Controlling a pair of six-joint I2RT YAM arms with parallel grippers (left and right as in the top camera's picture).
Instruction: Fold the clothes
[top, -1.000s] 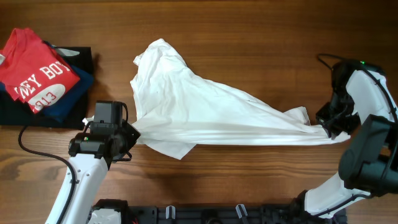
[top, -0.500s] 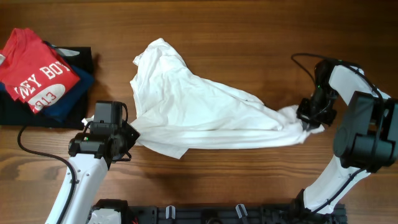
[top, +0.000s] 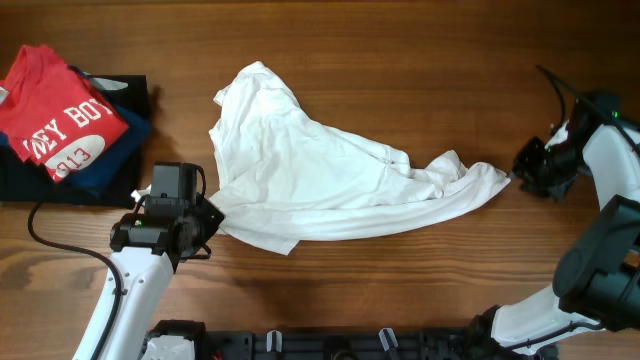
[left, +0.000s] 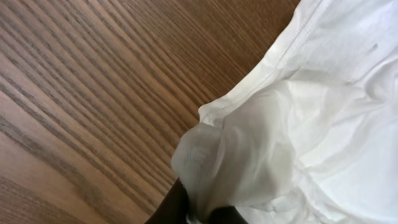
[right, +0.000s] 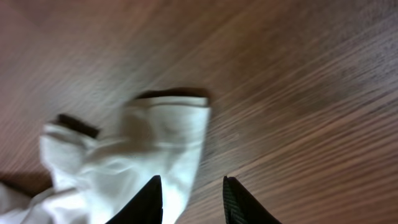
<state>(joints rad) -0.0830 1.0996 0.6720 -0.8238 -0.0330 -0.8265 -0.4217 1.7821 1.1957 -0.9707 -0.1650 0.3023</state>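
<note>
Two dark folded garments (top: 110, 165) under a red shirt (top: 60, 115) sit well left of the white T-shirt (top: 300, 170). The left gripper (top: 208, 213) pinches the T-shirt's lower-left hem. The T-shirt sprawls crumpled and tapers rightward. Just beyond that end, not touching it, the right gripper (top: 522, 172) stands narrowly parted, holding nothing. Open table (top: 400, 60) runs above and below the T-shirt.

It looked like a robotics lab bench rather than a home. A bare wood-grain surface (top: 400, 290) carried two white-and-black robot arms (top: 125, 290) rising from a black mounting rail (top: 330, 345), with a black cable (top: 31, 232) looping behind the left tool (top: 210, 212). Garments lay on it: a white T-shirt (top: 300, 170) ahead of that tool, and a red lettered shirt (top: 60, 115) on folded dark garments (top: 100, 172) to its outer side.
</note>
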